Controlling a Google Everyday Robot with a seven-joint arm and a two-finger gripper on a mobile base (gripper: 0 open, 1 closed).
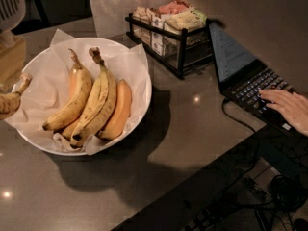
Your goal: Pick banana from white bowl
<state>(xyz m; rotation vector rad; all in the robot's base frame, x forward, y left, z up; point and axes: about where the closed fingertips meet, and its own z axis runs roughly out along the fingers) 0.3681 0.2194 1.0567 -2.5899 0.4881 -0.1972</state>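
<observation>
The white bowl (139, 66), lined with crinkled off-white paper, stands on the dark counter at the left. Two long speckled yellow bananas (98, 105) lie in it side by side with dark stems pointing away. A smooth orange-toned banana (119, 110) lies to their right. Another speckled banana (8, 103) juts in from the left edge at the bowl's left rim, stem up. My gripper (8, 57) shows as a white slotted body with a tan part at the top left edge, just above that banana and mostly cut off. Whether it touches the banana is hidden.
A black wire rack (175, 37) with packets stands behind the bowl to the right. An open laptop (245, 76) sits at the counter's right edge with a person's hand (288, 107) on its keys. Cables (240, 196) hang below the counter edge.
</observation>
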